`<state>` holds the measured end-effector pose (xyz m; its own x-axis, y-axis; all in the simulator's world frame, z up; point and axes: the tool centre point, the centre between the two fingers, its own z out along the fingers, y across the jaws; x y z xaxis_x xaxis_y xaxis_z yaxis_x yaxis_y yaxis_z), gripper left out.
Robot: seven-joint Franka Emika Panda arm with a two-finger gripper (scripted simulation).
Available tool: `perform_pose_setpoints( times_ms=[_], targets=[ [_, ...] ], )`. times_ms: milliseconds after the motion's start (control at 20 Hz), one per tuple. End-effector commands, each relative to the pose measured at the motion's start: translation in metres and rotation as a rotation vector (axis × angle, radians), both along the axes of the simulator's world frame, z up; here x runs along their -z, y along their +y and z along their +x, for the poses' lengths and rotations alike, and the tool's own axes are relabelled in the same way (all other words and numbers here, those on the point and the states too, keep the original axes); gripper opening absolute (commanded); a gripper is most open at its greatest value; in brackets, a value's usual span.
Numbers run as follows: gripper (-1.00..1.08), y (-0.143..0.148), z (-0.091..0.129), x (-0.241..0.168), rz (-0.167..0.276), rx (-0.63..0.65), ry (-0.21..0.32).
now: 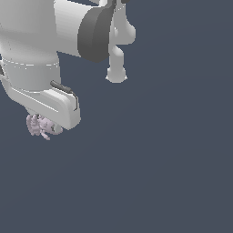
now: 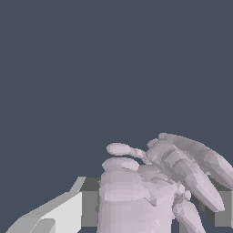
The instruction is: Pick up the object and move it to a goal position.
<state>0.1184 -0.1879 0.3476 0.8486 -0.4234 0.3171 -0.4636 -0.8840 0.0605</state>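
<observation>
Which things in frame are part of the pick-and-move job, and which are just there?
Job:
- tiny pale pinkish-lilac knobbly lump, sitting between the fingers in the wrist view
- white gripper, with grey fingers beside the lump

Just there:
- plain dark grey-blue background; no other loose items or goal marker visible

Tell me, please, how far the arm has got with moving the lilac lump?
Reaching looks done: the gripper sits right at the object, which lies between its fingers in the wrist view. Whether the grasp has closed is unclear. No goal marker is visible, so carrying remains.
</observation>
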Motion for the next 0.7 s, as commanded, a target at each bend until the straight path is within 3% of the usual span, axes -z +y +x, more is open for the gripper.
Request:
perform_pose_setpoints(
  times_ms=[0, 350, 650],
  targets=[
    [-1.00, -0.014, -0.004, -0.039, -0.016, 0.069, -0.037],
    [-1.00, -0.037, -0.019, -0.114, -0.049, 0.199, -0.107],
    [-1.00, -0.044, -0.026, -0.144, -0.063, 0.249, -0.133]
  ],
)
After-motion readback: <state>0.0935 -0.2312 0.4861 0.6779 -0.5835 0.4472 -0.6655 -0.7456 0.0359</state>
